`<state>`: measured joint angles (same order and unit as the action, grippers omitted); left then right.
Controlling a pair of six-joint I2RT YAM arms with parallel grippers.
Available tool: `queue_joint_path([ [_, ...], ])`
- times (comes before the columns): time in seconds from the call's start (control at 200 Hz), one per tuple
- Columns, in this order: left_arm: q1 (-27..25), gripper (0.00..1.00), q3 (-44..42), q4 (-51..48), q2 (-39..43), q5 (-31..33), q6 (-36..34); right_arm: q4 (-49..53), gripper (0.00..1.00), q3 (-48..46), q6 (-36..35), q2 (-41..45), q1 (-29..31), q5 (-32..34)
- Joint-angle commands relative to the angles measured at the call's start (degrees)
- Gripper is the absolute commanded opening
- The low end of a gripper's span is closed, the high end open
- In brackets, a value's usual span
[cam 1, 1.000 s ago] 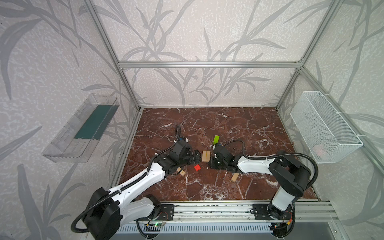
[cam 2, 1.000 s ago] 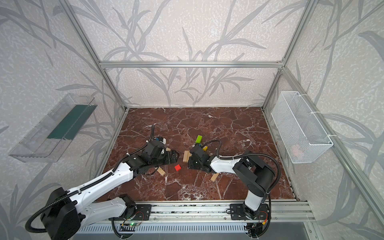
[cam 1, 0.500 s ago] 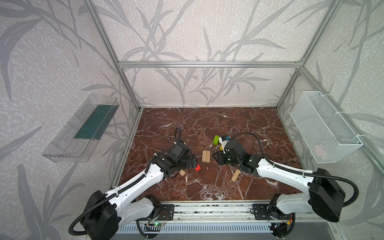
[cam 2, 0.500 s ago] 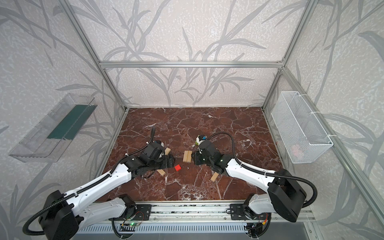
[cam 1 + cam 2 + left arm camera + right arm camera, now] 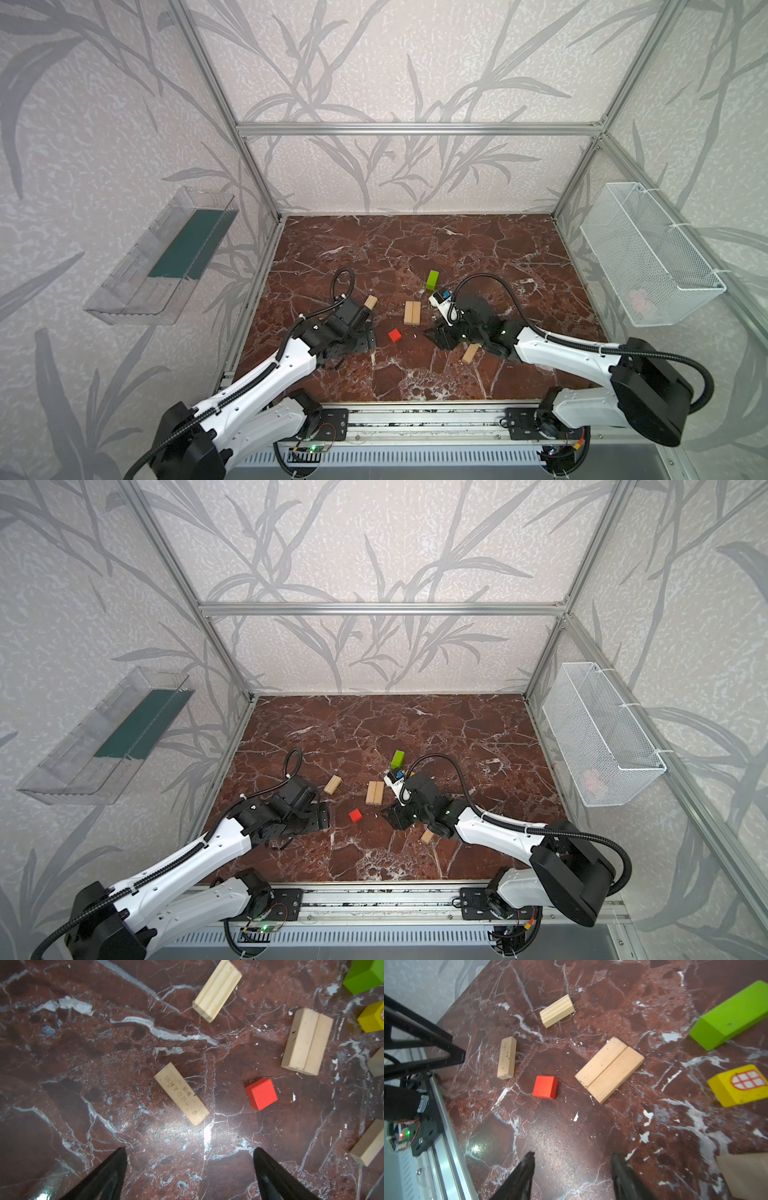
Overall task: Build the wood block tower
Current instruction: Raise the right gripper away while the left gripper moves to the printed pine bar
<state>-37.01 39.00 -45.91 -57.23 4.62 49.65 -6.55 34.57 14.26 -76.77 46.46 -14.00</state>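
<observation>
The wood blocks lie singly on the marble floor; no tower stands in any view. Two pale planks (image 5: 412,312) (image 5: 609,1070) lie flat side by side. Near them are a red cube (image 5: 395,335) (image 5: 261,1094), a lime-green bar (image 5: 432,279) and a grooved wood block (image 5: 370,302). A yellow cube (image 5: 737,1084) shows in the wrist views. A lettered plank (image 5: 181,1094) lies ahead of my left gripper (image 5: 189,1148) (image 5: 368,338), which is open and empty. My right gripper (image 5: 573,1153) (image 5: 434,336) is open over bare floor, short of the red cube.
Another plain plank (image 5: 470,353) lies partly under my right arm. A white wire basket (image 5: 648,257) hangs on the right wall and a clear tray (image 5: 166,257) on the left wall. An aluminium rail (image 5: 415,419) borders the front.
My right gripper has risen higher over the table and its jaws have opened. My left gripper has pulled back a little toward the front left.
</observation>
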Motion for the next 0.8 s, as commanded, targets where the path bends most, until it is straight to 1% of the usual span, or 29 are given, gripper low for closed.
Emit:
queue_joint_path([
  [0.0,-0.16,0.91,0.97,-4.92,-2.41,1.18,4.49,-6.10,0.63,-1.08,-3.39,0.39,0.28,-4.16],
  [0.06,-0.16,0.90,1.11,-4.86,-4.38,1.20,5.78,-8.24,0.65,-1.97,-3.47,0.65,0.59,-4.87],
  [0.215,-0.71,0.87,0.97,-2.42,-9.09,2.02,8.41,-8.91,0.73,-2.01,-4.76,0.66,2.88,-1.35],
  [0.41,-0.78,0.84,3.13,-0.18,-14.90,3.45,9.52,-10.74,0.80,-2.62,-4.36,1.26,2.93,1.35],
  [0.64,-0.69,0.80,4.21,3.33,-20.12,4.98,11.77,-11.91,0.82,-3.32,-3.67,1.76,2.91,2.61],
  [0.73,-0.61,0.76,5.30,2.64,-22.23,6.58,13.81,-12.17,0.83,-3.44,-3.80,1.84,2.92,2.97],
  [0.795,-0.60,0.75,6.48,2.29,-23.83,7.18,14.05,-12.26,0.83,-3.41,-3.80,1.87,2.94,3.36],
])
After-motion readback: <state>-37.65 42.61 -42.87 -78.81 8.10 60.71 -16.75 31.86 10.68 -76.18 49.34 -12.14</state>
